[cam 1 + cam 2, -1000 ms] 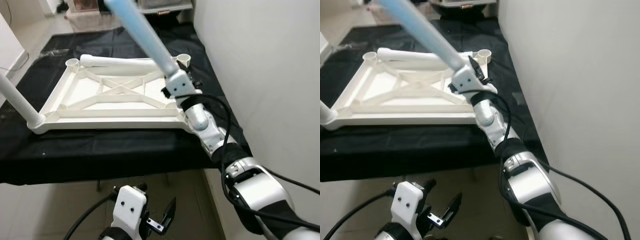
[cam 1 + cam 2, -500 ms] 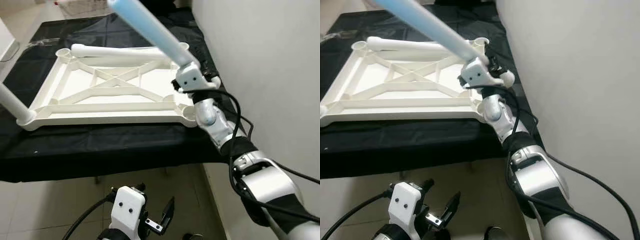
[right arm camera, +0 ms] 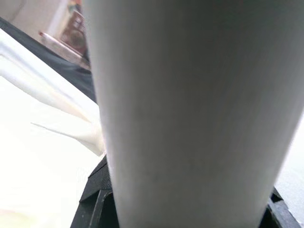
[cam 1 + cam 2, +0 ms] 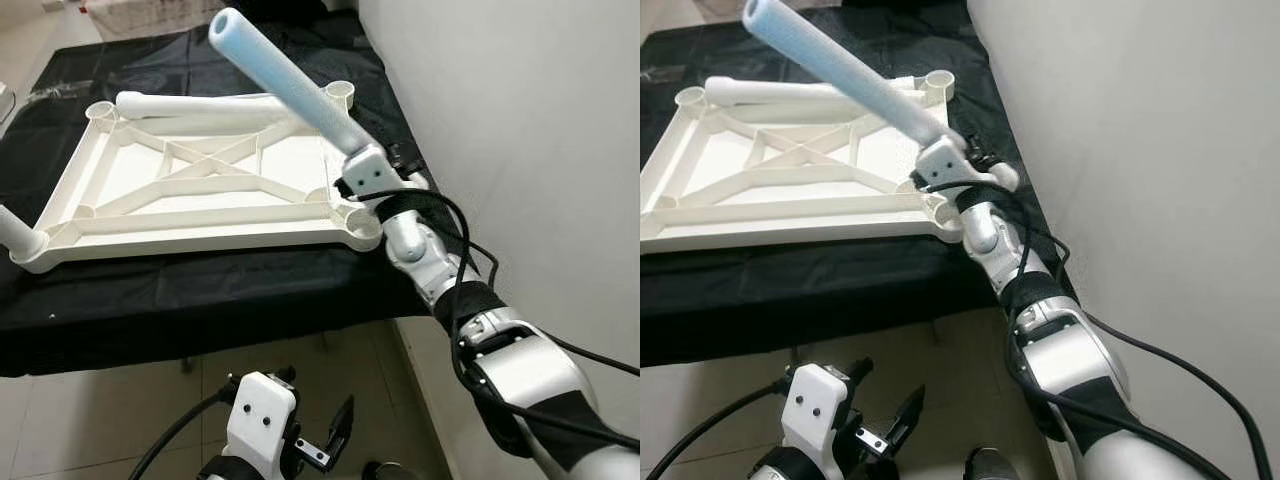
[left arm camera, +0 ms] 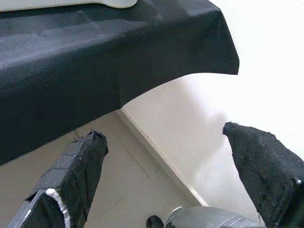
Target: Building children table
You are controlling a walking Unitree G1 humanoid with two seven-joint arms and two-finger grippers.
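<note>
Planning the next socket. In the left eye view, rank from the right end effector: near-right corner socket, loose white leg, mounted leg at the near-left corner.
1. Near-right corner socket, just beside the right end effector.
2. Loose white plastic leg, lying along the far edge.
3. Mounted white leg, at the near-left corner.

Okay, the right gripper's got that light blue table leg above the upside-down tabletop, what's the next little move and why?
Probably tilt the light blue leg upright and lower its held end toward the near right corner socket of the white tabletop. The right gripper holds the leg slanted, just above that open socket. The left gripper is in front of the table.
</note>
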